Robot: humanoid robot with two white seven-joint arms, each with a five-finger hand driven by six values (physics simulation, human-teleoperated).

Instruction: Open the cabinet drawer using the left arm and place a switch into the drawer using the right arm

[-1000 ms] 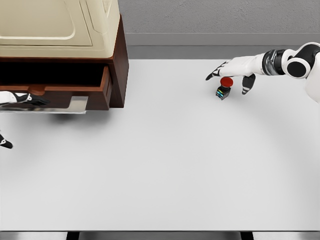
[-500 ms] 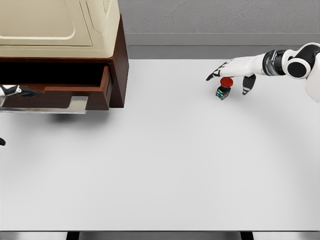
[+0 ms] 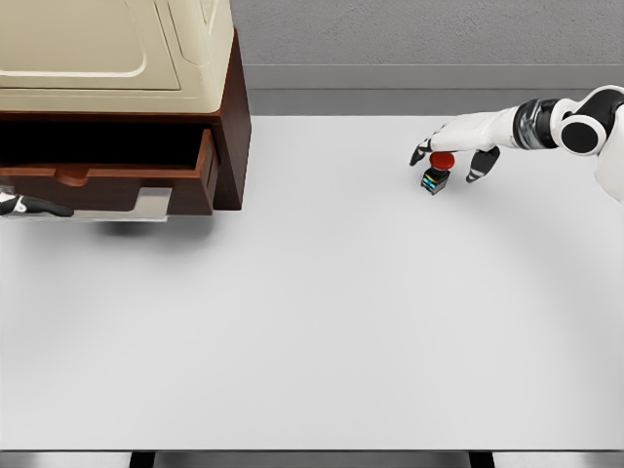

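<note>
While the right arm reaches in from the picture's right edge, stretched nearly level across the far side of the bench (image 3: 322,331), its right robot hand (image 3: 450,154) hangs palm-down over the switch (image 3: 438,170). The fingers (image 3: 481,164) are spread and curve downward on either side of the red button, the black-tipped fingers to the left and the thumb to the right; whether any of them touch the switch cannot be told, and the hand does not clasp it. The switch stands upright on the bench, well right of the cabinet (image 3: 127,88), its long axis vertical: a round red cap faces up, with a small dark body bearing coloured marks beneath it.

At the left edge, only a sliver of the left robot hand (image 3: 27,206) shows, a white part with a dark tip pointing right, lying low just under the front of the drawer (image 3: 117,180). Its fingers are too little seen to tell how they stand. The drawer is pulled out from the brown cabinet, its dark inside open above the front panel, and a cream-coloured top part sits over the cabinet.
</note>
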